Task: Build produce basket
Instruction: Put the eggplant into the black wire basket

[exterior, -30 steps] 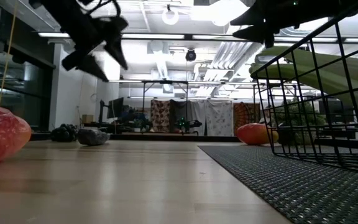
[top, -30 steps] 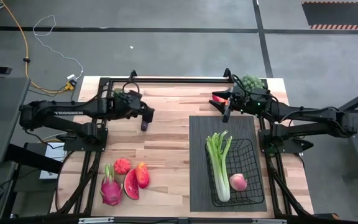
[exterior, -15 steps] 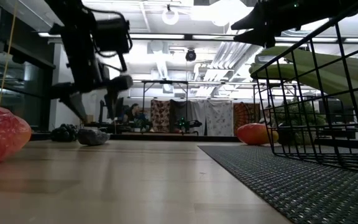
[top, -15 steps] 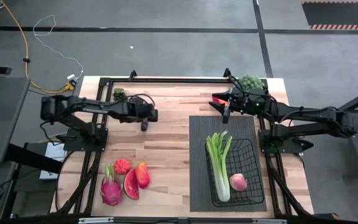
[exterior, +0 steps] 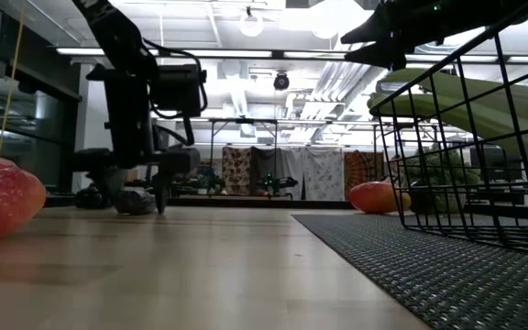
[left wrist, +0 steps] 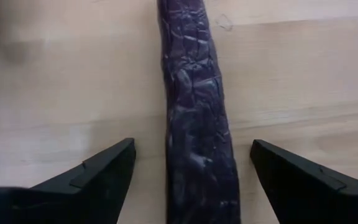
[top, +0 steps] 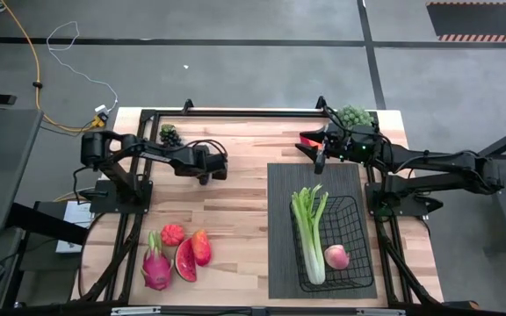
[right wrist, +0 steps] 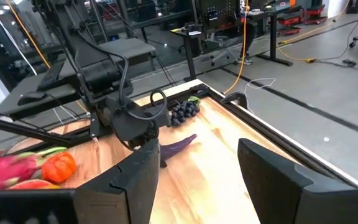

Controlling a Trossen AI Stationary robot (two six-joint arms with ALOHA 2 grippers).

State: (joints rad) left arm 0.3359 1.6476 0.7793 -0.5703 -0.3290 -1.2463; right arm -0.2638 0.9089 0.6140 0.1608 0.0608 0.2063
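The left gripper (left wrist: 191,177) is held wide open low over the table (top: 244,197), one finger on either side of the eggplant (left wrist: 197,118), gripping nothing. Bare wood is left on both sides of it. The eggplant is seen as long, dark purple and wrinkled in the left wrist view. Dark grapes (top: 170,133) lie behind that gripper. The right gripper (top: 318,156) is held partly open and empty beyond the far end of the basket (top: 339,246), where celery (top: 309,230) and a peach (top: 336,256) lie.
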